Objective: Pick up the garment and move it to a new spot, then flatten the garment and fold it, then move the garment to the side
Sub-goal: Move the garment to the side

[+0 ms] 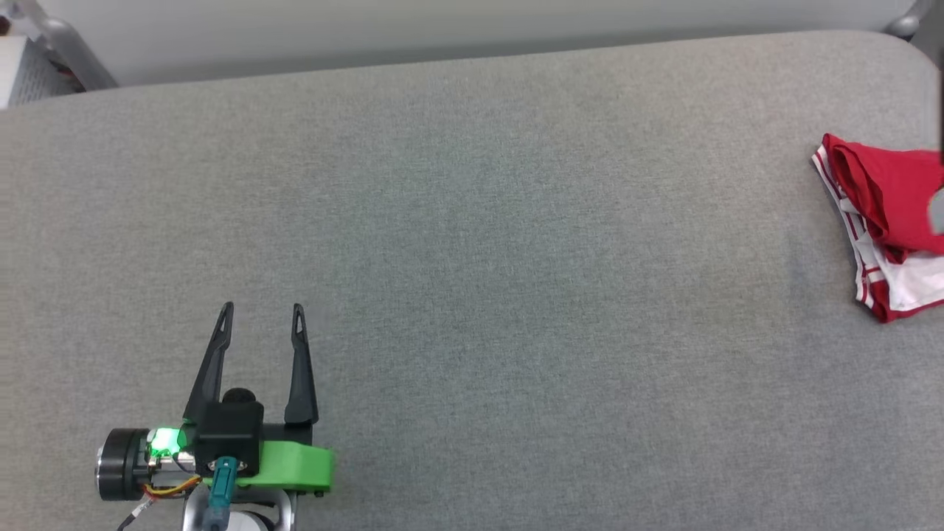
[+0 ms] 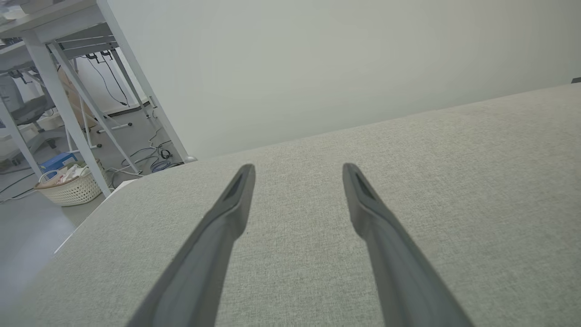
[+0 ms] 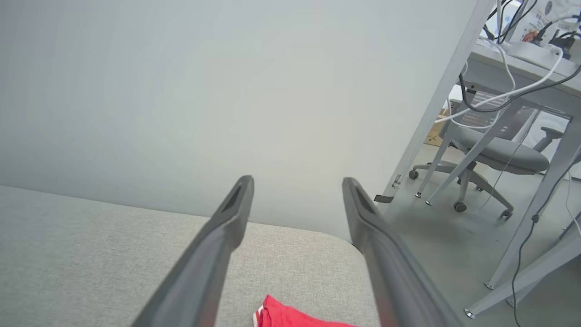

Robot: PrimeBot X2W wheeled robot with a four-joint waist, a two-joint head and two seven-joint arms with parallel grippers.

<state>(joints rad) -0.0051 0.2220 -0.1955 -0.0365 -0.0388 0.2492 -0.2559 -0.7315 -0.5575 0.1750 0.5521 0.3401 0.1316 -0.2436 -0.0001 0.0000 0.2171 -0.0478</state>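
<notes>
While your left gripper (image 1: 262,307) and right gripper (image 3: 297,180) gape empty, pinch the limp, light garment (image 1: 885,192) at three o'clock by its red fold.

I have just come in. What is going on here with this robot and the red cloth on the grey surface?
A two-armed robot is working on a red and white garment on a grey padded surface. The garment lies bundled at the far right of the surface, and nothing holds it. The right gripper hovers above it, open and empty. The left gripper is open too, over the surface on the robot's left, far from the garment.
</notes>
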